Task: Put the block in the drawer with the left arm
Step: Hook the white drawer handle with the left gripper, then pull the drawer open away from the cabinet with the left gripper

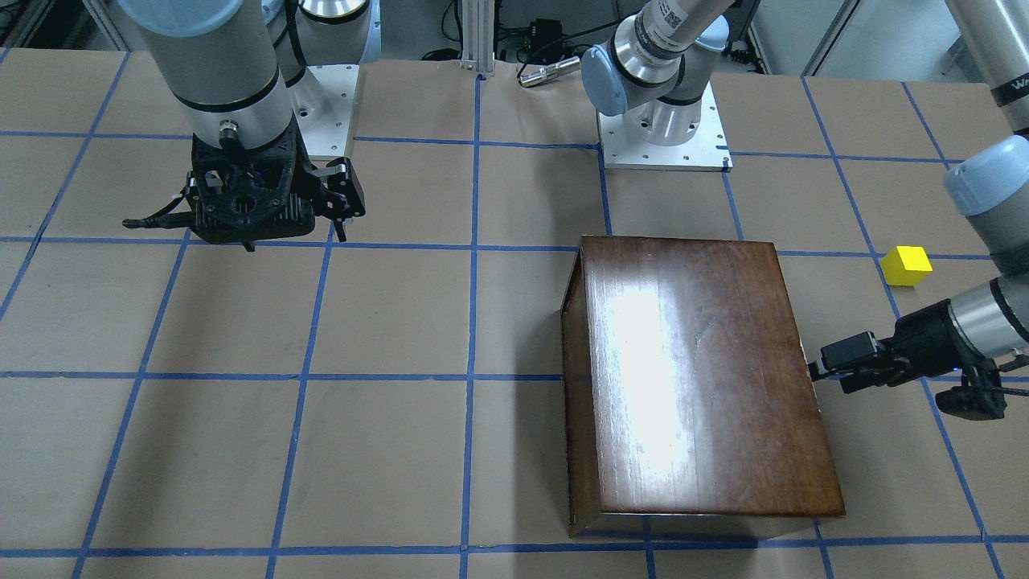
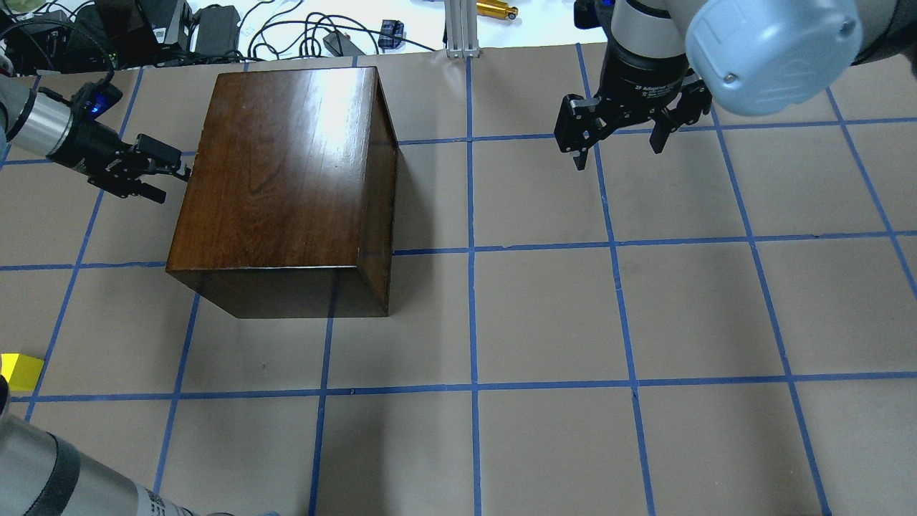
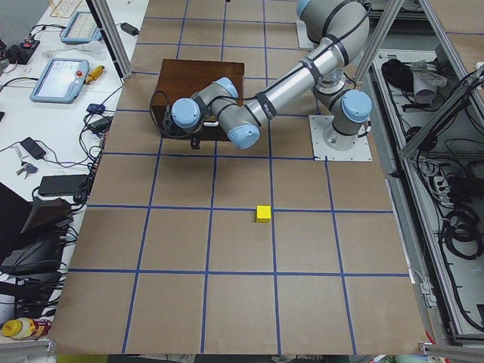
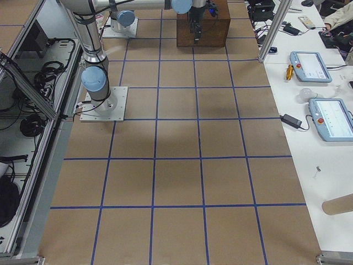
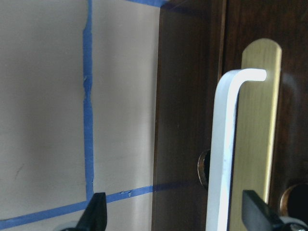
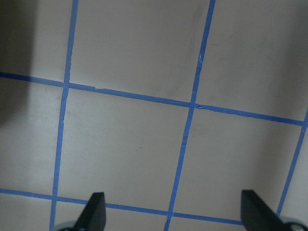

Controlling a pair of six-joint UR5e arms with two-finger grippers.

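**Metal pull (image 5: 225, 144) of the drawer (image 5: 185, 120) between the left gripper's (image 2: 170, 178) spread jaws**

The jaws flank the pull without pinching it. The drawer sits shut in the wooden box (image 2: 279, 165). The yellow block (image 1: 906, 265) lies on the table (image 2: 544, 315), well apart from the box, on the robot's left side. The right gripper (image 2: 618, 152) hangs over the table's other half, jaws spread

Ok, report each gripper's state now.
Left gripper: open, straddling the drawer pull, holding nothing.
Right gripper: open, empty.
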